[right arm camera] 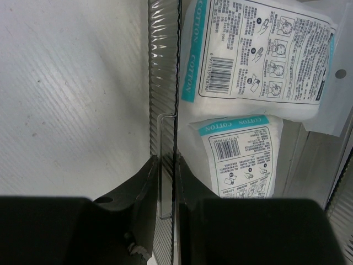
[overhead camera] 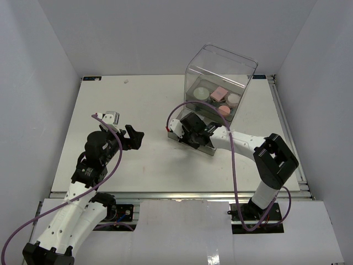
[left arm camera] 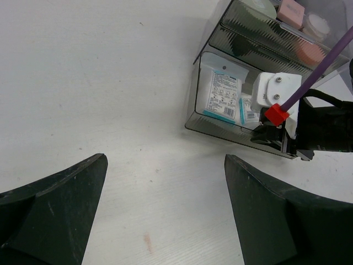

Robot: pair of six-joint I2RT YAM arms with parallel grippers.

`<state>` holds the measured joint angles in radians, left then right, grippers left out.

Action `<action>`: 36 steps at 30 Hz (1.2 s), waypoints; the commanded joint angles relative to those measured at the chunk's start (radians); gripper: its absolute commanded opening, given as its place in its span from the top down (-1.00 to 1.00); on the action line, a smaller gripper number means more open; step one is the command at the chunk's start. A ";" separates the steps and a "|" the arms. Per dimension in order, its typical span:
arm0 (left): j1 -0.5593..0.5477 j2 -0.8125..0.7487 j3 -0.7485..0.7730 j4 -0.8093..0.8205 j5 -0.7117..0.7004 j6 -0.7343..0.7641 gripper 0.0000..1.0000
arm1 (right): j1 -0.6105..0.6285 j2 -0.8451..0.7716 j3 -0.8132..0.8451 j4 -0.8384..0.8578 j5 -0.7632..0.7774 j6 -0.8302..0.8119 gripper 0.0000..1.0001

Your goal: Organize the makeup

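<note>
Two white-blue sachets (right arm camera: 259, 49) (right arm camera: 242, 154) lie in a grey drawer (right arm camera: 164, 66) pulled out from the clear box (overhead camera: 220, 72). They also show in the left wrist view (left arm camera: 220, 94). My right gripper (right arm camera: 165, 171) is shut on the drawer's front wall, also visible from above (overhead camera: 190, 132). Inside the box lie a pink square puff (overhead camera: 219, 92), a pink round puff (overhead camera: 223, 110) and a white round pad (overhead camera: 201, 93). My left gripper (overhead camera: 132, 138) is open and empty above the bare table, left of the drawer. No brushes are in view.
The white table (overhead camera: 138, 99) is walled by white panels at the left, back and right. The right arm's purple cable (overhead camera: 234, 165) loops over the table in front of the drawer. A small speck lies at the back (overhead camera: 126, 81).
</note>
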<state>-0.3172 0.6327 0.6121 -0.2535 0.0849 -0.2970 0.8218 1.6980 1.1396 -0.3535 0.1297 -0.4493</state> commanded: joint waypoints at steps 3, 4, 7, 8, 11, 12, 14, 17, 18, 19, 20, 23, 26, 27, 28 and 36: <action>0.001 -0.011 -0.006 0.017 -0.008 0.004 -0.96 | 0.007 -0.086 -0.021 0.010 0.058 -0.021 0.85; 0.001 -0.011 -0.006 0.017 -0.008 0.004 -0.96 | 0.008 -0.091 -0.022 0.009 0.060 -0.019 0.85; 0.000 -0.013 -0.006 0.017 -0.008 0.004 -0.96 | 0.009 -0.101 -0.031 0.005 0.069 -0.012 0.85; 0.001 -0.012 -0.006 0.017 -0.008 0.004 -0.96 | 0.009 -0.103 -0.035 0.005 0.072 -0.011 0.85; 0.001 -0.013 -0.006 0.016 -0.008 0.004 -0.96 | 0.008 -0.106 -0.047 0.005 0.087 -0.009 0.85; 0.001 -0.014 -0.007 0.016 -0.007 0.003 -0.96 | 0.009 -0.106 -0.049 0.006 0.091 -0.011 0.85; 0.001 -0.014 -0.006 0.016 -0.007 0.002 -0.96 | 0.008 -0.101 -0.054 0.007 0.102 -0.017 0.85; 0.001 -0.016 -0.006 0.016 -0.007 0.002 -0.96 | 0.006 -0.086 -0.061 0.022 0.105 -0.025 0.85; 0.001 -0.017 -0.006 0.016 -0.007 0.002 -0.96 | 0.004 -0.081 -0.066 0.032 0.110 -0.028 0.85; 0.000 -0.017 -0.006 0.016 -0.007 0.002 -0.96 | 0.004 -0.076 -0.069 0.039 0.115 -0.031 0.85; 0.000 -0.016 -0.006 0.016 -0.007 0.002 -0.96 | 0.003 -0.072 -0.072 0.046 0.121 -0.032 0.85; 0.000 -0.018 -0.006 0.014 -0.007 0.002 -0.96 | 0.002 -0.066 -0.075 0.061 0.131 -0.034 0.85; 0.001 -0.014 -0.006 0.016 -0.004 0.002 -0.96 | 0.002 -0.067 -0.082 0.069 0.138 -0.042 0.85; 0.001 -0.014 -0.006 0.016 -0.004 0.002 -0.96 | 0.002 -0.066 -0.086 0.073 0.138 -0.045 0.85; 0.001 -0.013 -0.006 0.017 -0.004 0.002 -0.96 | 0.001 -0.065 -0.091 0.075 0.136 -0.048 0.85; 0.001 -0.010 -0.006 0.017 -0.003 0.003 -0.96 | 0.000 -0.041 -0.138 0.106 0.127 -0.054 0.85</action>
<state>-0.3172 0.6292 0.6121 -0.2535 0.0853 -0.2970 0.8288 1.6452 1.0162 -0.2966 0.1960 -0.4855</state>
